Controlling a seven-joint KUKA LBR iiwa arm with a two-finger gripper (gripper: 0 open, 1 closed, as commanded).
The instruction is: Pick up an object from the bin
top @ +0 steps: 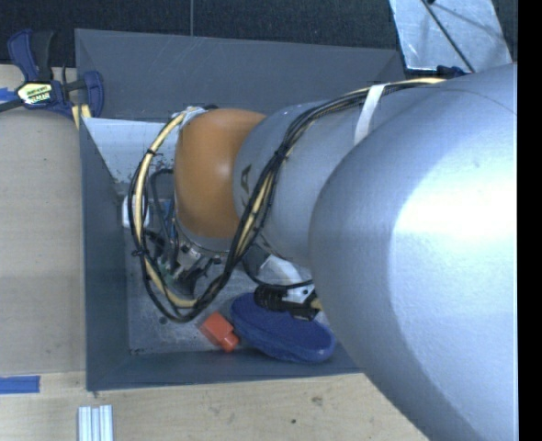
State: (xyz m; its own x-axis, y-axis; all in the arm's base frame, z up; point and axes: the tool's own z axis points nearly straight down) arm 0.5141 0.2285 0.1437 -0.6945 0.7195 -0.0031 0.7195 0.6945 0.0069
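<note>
**A:** so what's actually lying in the grey bin [106,274]?

**B:** all down at the 5 to 6 o'clock end of its speckled floor. There's a small orange-red block [220,331] at 6, and a flat dark-blue oval thing [285,338] just beside it. A black piece [287,299] and something white [280,269] sit at the blue one's 12 o'clock edge.

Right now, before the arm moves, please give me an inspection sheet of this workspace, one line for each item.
surface: grey bin, floor bare at its near-left corner.
job's things: blue oval flat thing; small orange-red block beside its left end; black thing at its far edge; white thing partly under the arm.
clutter: nothing seen.
grippers: gripper low in the bin's left half, under the orange wrist cover; state hidden.
cables: yellow and black cables loop round the wrist.
surroundings: blue clamp, blue tape on the wooden table, pale sheet and small metal rail piece outside the bin.
</note>
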